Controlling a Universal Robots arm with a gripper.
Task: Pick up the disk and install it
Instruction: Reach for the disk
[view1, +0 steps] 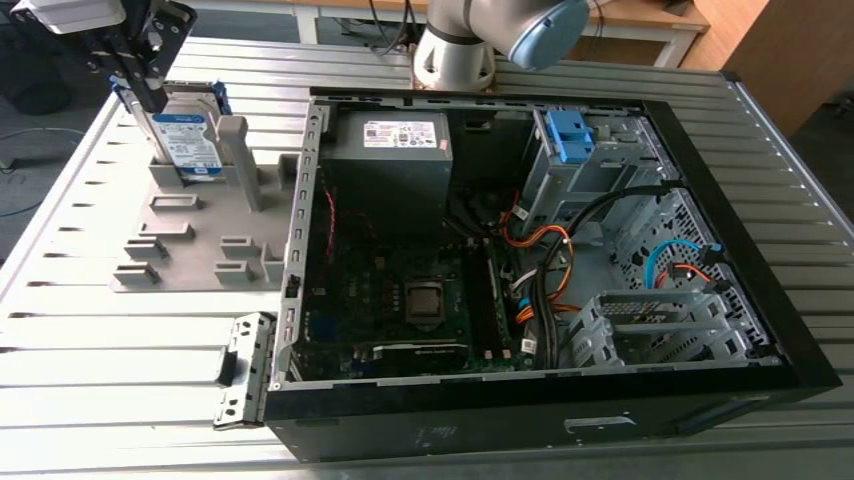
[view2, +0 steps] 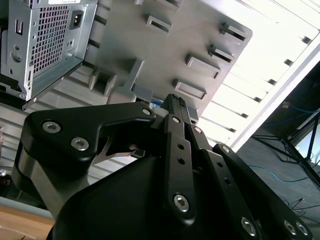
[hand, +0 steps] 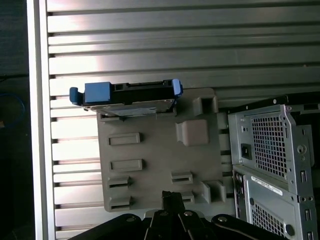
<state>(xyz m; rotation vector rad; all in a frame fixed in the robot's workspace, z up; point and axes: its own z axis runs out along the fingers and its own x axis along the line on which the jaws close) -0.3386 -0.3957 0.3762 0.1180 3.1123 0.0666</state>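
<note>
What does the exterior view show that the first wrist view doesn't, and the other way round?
Exterior view: the open inside of the computer case, with its circuit board, cables and a blue bracket, plus the arm's base. First wrist view: the case's back panel, with a vent grille and power socket. Both: the disk standing upright in the grey holder on the slatted table, and the shut gripper.
</note>
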